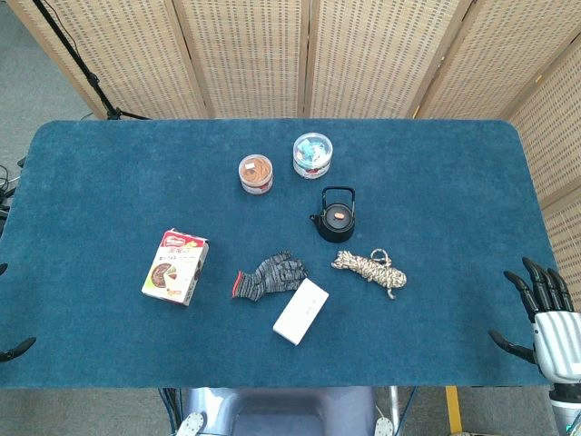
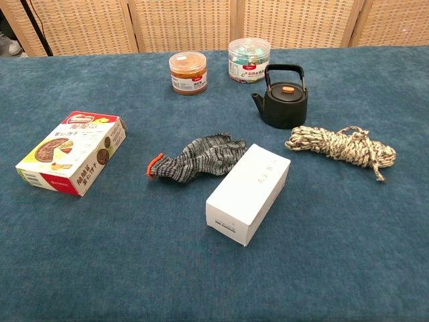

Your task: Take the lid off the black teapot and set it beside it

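Note:
The black teapot [image 1: 332, 225] [image 2: 284, 107] stands right of the table's centre, spout toward the left. Its lid [image 1: 339, 216] [image 2: 287, 90], black with an orange knob, sits on the pot under the upright bail handle. My right hand [image 1: 545, 309] hovers at the table's near right corner, fingers spread and empty, far from the pot. Of my left hand [image 1: 16, 348] only two dark fingertips show at the left edge of the head view, wide apart with nothing between them. Neither hand appears in the chest view.
Behind the pot stand a brown-filled jar [image 1: 256, 173] and a jar of coloured bits [image 1: 312, 154]. A coiled rope [image 1: 370, 267] lies right in front of it. A grey glove [image 1: 269, 276], a white box [image 1: 301, 311] and a snack carton [image 1: 175, 265] lie nearer.

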Action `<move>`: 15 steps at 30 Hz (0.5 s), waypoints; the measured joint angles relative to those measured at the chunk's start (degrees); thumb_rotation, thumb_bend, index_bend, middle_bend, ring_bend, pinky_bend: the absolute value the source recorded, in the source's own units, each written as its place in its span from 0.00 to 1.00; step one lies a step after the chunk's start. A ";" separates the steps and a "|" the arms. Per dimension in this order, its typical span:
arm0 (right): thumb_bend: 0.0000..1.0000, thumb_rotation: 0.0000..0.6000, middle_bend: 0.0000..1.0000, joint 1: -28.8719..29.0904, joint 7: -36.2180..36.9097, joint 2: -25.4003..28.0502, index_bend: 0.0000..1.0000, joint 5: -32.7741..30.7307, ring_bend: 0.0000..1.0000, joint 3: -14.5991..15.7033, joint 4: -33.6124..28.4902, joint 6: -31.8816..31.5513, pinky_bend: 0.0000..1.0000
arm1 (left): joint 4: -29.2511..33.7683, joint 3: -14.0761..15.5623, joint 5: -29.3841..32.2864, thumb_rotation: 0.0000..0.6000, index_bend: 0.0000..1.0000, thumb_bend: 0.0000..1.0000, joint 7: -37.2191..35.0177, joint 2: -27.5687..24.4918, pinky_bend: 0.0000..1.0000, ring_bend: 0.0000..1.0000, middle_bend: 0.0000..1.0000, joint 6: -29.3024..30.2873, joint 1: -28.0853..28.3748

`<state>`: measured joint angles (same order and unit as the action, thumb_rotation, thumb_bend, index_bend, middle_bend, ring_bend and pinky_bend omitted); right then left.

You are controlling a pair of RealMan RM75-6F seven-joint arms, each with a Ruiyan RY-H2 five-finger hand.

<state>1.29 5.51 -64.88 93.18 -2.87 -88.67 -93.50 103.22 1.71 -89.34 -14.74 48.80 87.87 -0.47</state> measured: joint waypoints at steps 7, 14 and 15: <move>0.00 1.00 0.00 0.31 -0.58 -0.26 0.15 0.76 0.00 0.35 0.05 0.45 0.00 | 0.51 -0.09 -0.08 1.00 0.00 0.00 1.64 0.32 0.00 0.00 0.00 0.02 0.07; 0.00 1.00 0.00 3.17 -2.44 -0.51 0.16 1.73 0.00 0.02 -1.86 4.13 0.00 | 0.30 -0.35 -0.34 1.00 0.00 0.00 2.53 1.11 0.00 0.00 0.00 1.58 -0.56; 0.00 1.00 0.00 3.82 -2.66 -0.37 0.16 1.66 0.00 -0.20 -2.51 5.04 0.00 | 0.33 -0.40 -0.32 1.00 0.00 0.00 2.84 1.23 0.00 0.00 0.00 1.57 -0.53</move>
<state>5.11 2.85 -65.25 94.84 -3.08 -91.18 -88.46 103.55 1.31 -89.66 -11.90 50.04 89.44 -1.00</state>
